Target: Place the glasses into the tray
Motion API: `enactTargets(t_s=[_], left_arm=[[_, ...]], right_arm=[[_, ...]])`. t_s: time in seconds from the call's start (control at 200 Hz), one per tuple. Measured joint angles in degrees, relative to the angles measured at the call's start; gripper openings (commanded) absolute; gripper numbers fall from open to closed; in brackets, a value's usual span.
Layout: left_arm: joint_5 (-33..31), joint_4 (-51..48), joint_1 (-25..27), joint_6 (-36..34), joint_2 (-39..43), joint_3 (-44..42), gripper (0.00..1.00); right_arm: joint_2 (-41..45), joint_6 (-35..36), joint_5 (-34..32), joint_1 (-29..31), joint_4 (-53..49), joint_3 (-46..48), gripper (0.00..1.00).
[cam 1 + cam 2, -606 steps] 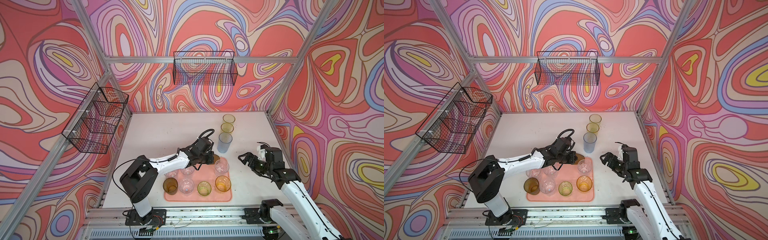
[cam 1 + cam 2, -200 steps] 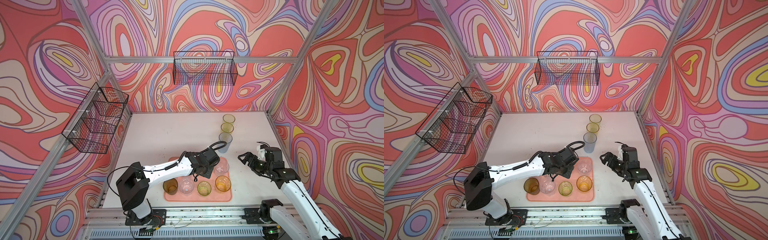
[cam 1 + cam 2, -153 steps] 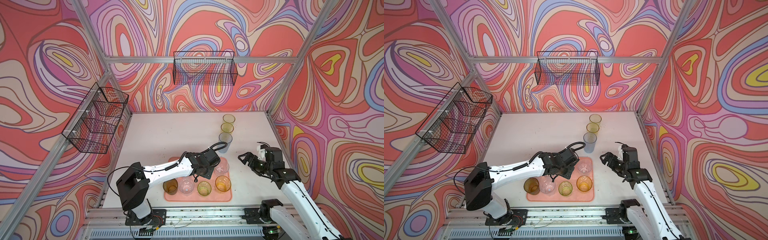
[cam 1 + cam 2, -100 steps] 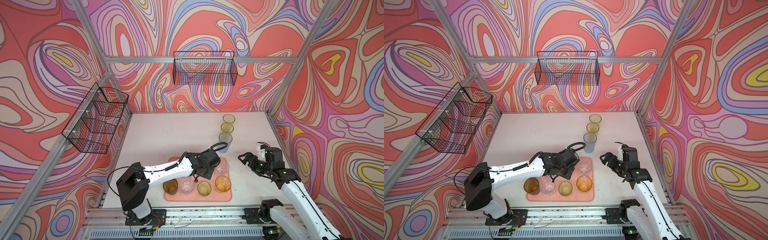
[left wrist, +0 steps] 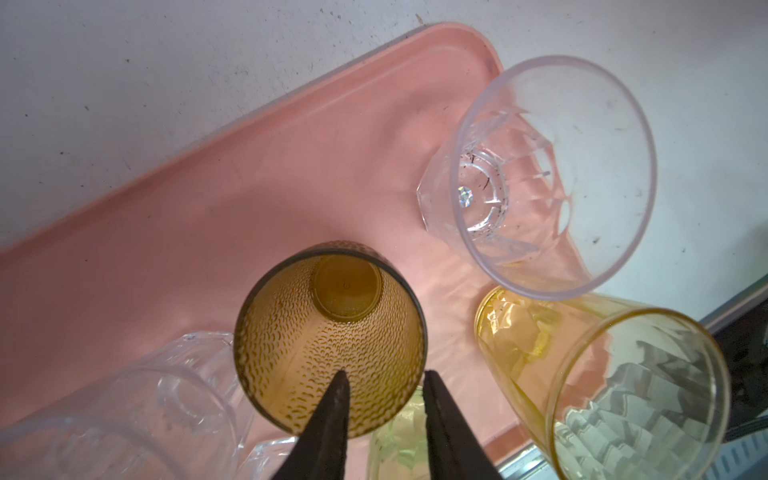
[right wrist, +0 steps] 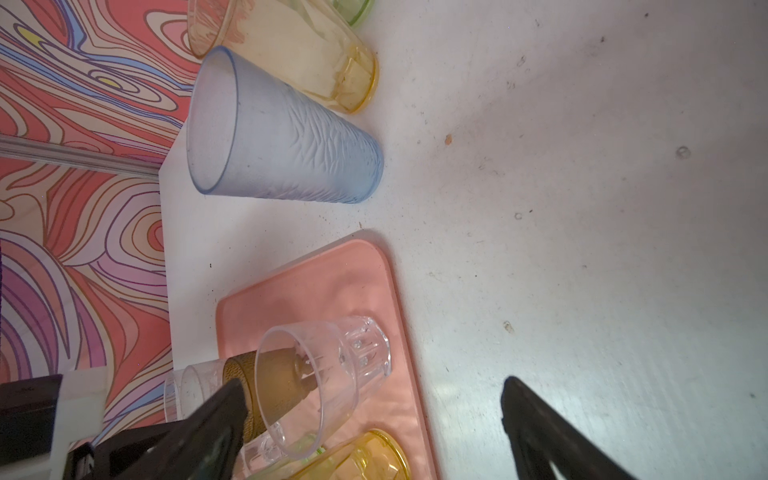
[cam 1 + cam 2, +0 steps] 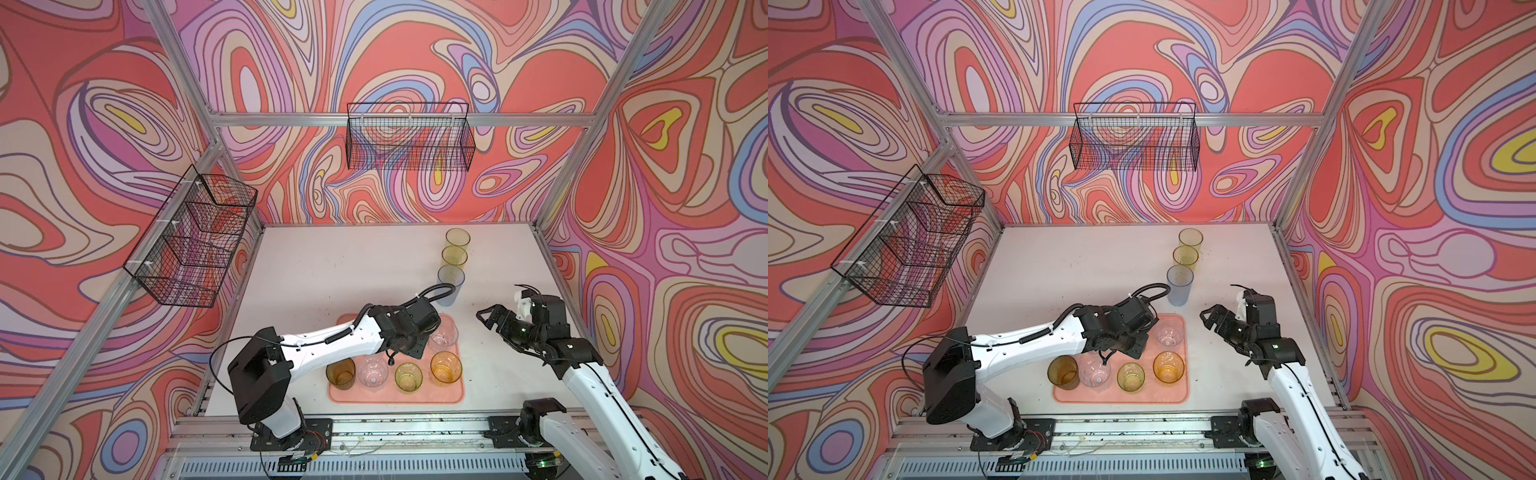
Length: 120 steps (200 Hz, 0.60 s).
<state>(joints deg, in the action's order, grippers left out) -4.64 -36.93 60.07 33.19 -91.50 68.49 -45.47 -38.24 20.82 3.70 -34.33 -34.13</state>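
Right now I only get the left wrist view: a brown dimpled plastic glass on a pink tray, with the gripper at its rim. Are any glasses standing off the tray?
Observer: Yes, three stand on the white table behind the salmon-pink tray: a tall pale blue textured tumbler nearest it, then one tall yellow tumbler and a farther yellow tumbler.
Operator: What is the other arm doing?
Observer: The right gripper hangs open and empty above the table, right of the tray.
Operator: Is mine the only brown glass?
Observer: No, a second brown-amber tumbler stands at the tray's near-left corner.
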Motion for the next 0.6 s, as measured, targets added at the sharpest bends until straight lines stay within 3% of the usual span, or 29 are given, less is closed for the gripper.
enactTargets(t_s=[0.165, 0.396, 0.601], left_arm=[[-0.79, -0.02, 0.0, -0.22, 1.81, 0.2, 0.57], [-1.73, -0.04, 0.0, -0.72, 2.51, 1.64, 0.87], [-1.18, 0.61, -1.95, -1.42, 2.32, 6.34, 0.97]], right_arm=[[-0.11, -0.17, 0.15, 0.0, 0.02, 0.0, 0.98], [-0.63, -0.39, 0.63, 0.0, 0.02, -0.11, 0.98], [-1.33, -0.42, 0.94, 0.02, 0.02, -2.14, 0.98]])
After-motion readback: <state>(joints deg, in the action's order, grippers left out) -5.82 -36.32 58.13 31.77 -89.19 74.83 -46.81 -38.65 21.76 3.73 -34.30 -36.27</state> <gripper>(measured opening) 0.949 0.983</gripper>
